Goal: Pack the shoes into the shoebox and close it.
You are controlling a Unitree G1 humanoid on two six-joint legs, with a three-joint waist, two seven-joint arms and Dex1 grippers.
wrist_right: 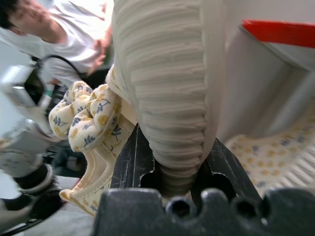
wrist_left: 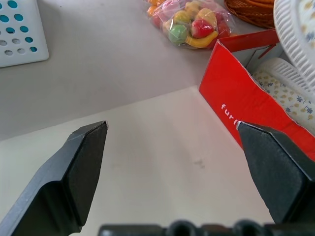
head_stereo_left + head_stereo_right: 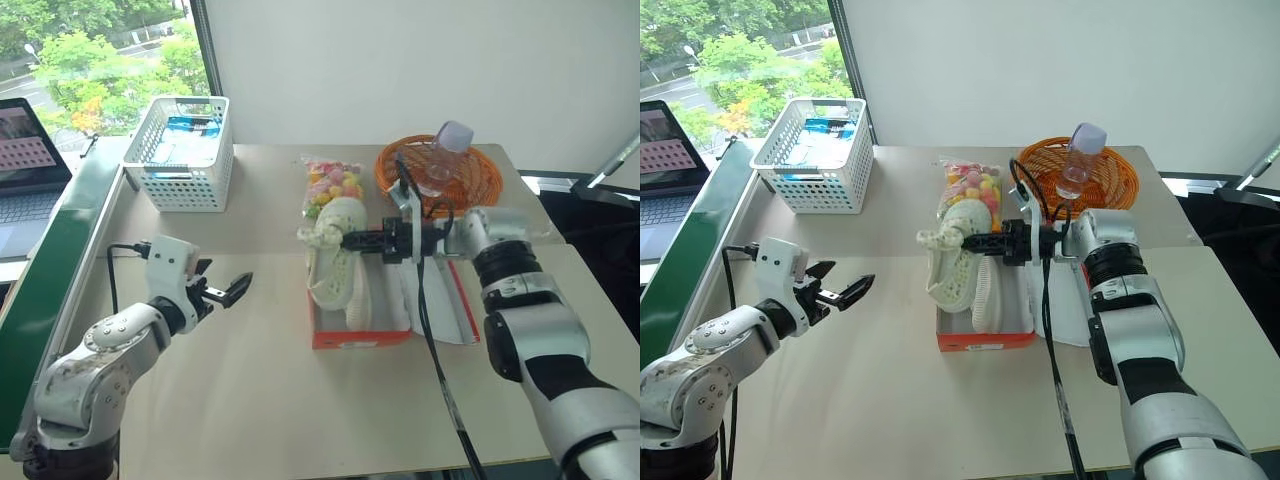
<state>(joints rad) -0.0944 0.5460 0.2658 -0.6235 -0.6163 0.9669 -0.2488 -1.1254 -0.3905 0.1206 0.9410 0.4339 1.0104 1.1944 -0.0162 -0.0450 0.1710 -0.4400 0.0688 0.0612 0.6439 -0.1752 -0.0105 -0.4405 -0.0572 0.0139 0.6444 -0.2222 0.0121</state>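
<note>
Nearest, the left claw (image 3: 228, 291) hovers wide open and empty over the surface (image 3: 260, 400), well left of the shoebox (image 3: 360, 338). Farther on, the right claw (image 3: 975, 241) pinches one shoe (image 3: 958, 268) by its sole, tilted toe-down over the box's left side, where the other shoe (image 3: 987, 296) already lies lengthwise.

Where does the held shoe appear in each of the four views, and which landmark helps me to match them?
Left eye view: the held shoe hangs from the right gripper over the shoebox's left end.
Right eye view: same place, at picture centre.
Left wrist view: its ribbed sole is at the top right corner.
Right wrist view: the sole rises between the fingers.
Shared landmark: the red shoebox.
</note>
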